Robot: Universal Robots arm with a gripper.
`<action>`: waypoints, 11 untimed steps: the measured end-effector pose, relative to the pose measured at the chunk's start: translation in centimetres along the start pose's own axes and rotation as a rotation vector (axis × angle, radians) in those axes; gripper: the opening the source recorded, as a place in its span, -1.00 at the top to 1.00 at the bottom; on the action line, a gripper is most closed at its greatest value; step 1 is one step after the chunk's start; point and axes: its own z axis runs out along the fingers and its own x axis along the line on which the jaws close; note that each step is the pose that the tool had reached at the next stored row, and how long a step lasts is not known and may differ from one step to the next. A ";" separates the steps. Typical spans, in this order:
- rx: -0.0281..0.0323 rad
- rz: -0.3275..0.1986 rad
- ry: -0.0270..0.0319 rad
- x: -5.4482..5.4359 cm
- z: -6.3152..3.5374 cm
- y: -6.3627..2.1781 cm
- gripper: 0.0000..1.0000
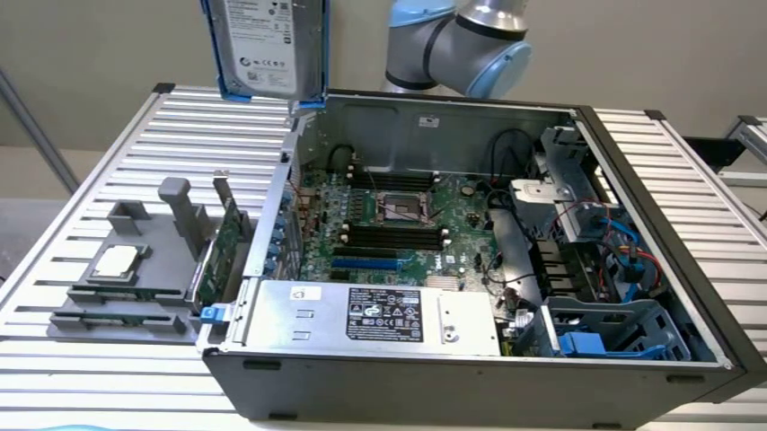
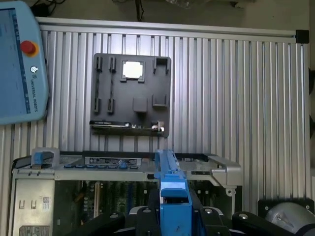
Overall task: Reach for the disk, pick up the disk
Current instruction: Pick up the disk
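The gripper (image 2: pixel 173 219), clamped on the white-labelled disk (image 1: pixel 268 49), holds it above the open computer case (image 1: pixel 480 388); a nearby pendant (image 2: pixel 19 73) reads "UNIVERSAL ROBOTS".

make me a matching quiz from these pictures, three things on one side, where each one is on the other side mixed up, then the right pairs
Things
1. disk
2. small silver chip
3. silver box with black label

Places
A. fixed inside the open case, along its wall nearest the exterior view's camera
B. up in the air above the case's far edge, its blue rail gripped in the pincer
C. lying on the grey holder beside the case, on the exterior view's left

Pairs: 1-B, 2-C, 3-A
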 end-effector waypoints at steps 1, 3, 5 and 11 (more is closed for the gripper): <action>-0.0001 0.000 0.0001 0.0 -0.02 -0.47 0.35; 0.0000 0.000 0.0001 0.1 -0.05 -1.38 0.35; 0.0000 0.000 -0.0001 0.2 -0.09 -2.29 0.35; 0.0012 0.000 -0.0027 1.1 -0.26 -4.82 0.35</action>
